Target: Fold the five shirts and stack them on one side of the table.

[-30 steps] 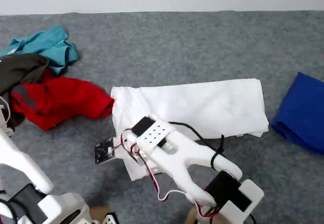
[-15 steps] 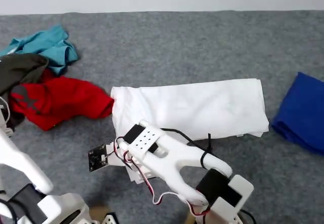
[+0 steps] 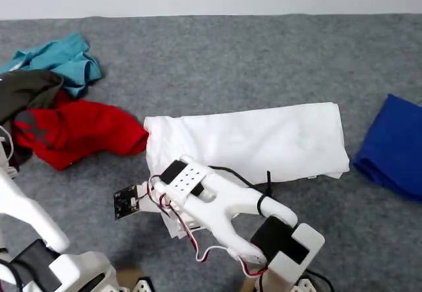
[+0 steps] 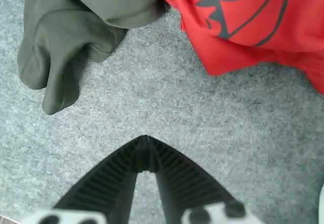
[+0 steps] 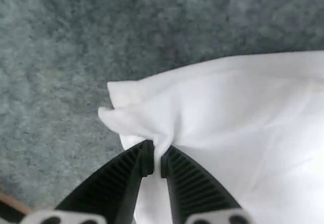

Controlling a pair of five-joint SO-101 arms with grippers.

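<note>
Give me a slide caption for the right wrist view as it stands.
The right hand pinches a bunched edge of the white shirt on the grey table.

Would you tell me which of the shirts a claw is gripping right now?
The white shirt: the right claw pinches its bunched corner, while none of the other shirts is held.

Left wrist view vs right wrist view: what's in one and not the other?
Left wrist view, not the right: olive shirt, red shirt, and the left hand shut over the grey table cover. Right wrist view, not the left: white shirt, a fold at its edge pinched in the shut right hand. Both: the same grey cover.
</note>
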